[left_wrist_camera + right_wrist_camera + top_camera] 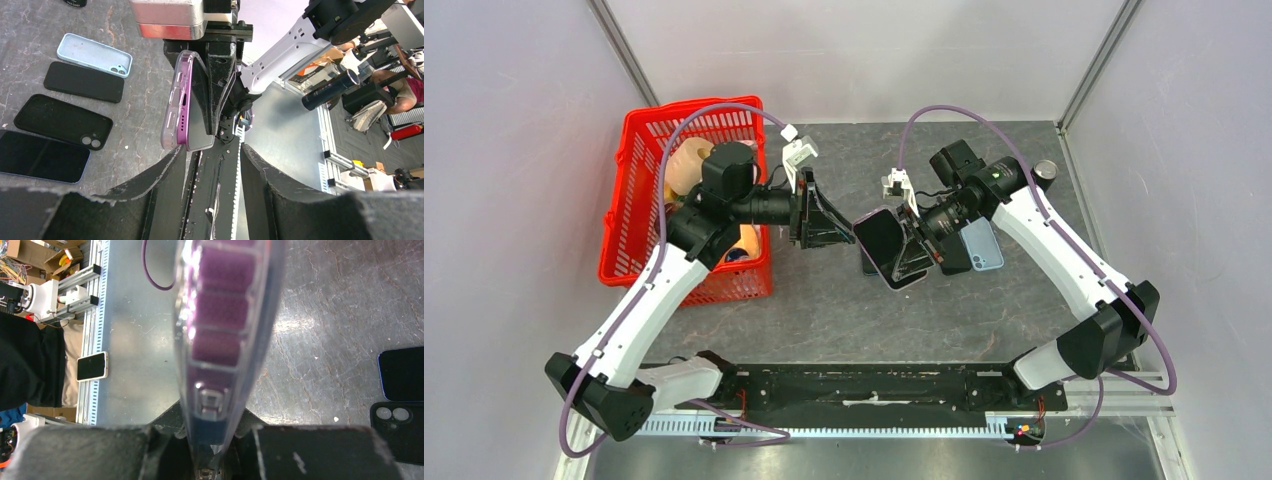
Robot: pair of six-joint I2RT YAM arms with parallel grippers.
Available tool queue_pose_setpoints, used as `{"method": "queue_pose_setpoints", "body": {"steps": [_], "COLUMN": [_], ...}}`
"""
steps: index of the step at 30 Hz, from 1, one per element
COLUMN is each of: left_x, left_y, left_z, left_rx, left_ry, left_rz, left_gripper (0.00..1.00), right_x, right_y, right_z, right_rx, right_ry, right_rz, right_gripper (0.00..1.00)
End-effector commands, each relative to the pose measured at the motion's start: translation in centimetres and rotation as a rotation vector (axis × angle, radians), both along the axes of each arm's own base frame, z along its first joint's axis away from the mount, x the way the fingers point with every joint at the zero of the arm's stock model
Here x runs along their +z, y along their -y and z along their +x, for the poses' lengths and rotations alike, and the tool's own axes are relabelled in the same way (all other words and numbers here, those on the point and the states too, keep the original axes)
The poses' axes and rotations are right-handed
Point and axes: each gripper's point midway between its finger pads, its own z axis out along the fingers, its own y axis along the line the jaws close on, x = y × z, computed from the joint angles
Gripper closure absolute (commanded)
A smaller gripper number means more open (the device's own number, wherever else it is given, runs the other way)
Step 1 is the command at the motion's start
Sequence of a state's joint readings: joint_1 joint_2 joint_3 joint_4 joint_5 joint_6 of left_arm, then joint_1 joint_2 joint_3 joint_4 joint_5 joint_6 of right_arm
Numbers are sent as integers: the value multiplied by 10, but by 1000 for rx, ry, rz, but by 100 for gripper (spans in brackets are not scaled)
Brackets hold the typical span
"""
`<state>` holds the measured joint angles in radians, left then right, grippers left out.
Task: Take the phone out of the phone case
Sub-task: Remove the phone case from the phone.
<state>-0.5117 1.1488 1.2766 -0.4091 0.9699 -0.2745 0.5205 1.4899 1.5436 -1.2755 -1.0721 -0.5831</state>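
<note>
Extraction looks barely begun: the phone point(186, 131) appears seated in its case point(171, 107), clamped in mid-air over the counter point(824, 300) by the right end effector point(911, 243), while the left end effector point(212, 152) hangs half-open and empty just beside it.

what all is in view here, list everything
phone: one, purple, held off the table
phone case: one, clear, around that phone
light blue case: one, on the table's right side
black case: one, camera cutout, near it
black slab: one, between those cases, phone or case unclear
dark phone: one, black screen, beside the black case
basket: one, red, table's left, cream and orange things inside
table: one, grey
left gripper: one, black, open, facing the phone
right gripper: one, black, shut on the phone case
</note>
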Motion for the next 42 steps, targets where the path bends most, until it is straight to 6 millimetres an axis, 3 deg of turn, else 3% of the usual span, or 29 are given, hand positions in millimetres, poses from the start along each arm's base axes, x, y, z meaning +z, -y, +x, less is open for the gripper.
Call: {"method": "queue_pose_setpoints", "body": {"steps": [1,42], "left_x": [5,-2], "left_y": [2,11], "left_z": [4,31], "left_rx": [2,31], "left_ry": [15,113], "left_rz": [-20,-19], "left_gripper": [49,49], "right_x": [25,34], "right_y": [-8,-5], "right_z": [3,-10], "right_rx": [18,48], "right_ry": [49,56], "right_rz": [89,137], "right_gripper": [100,100]}}
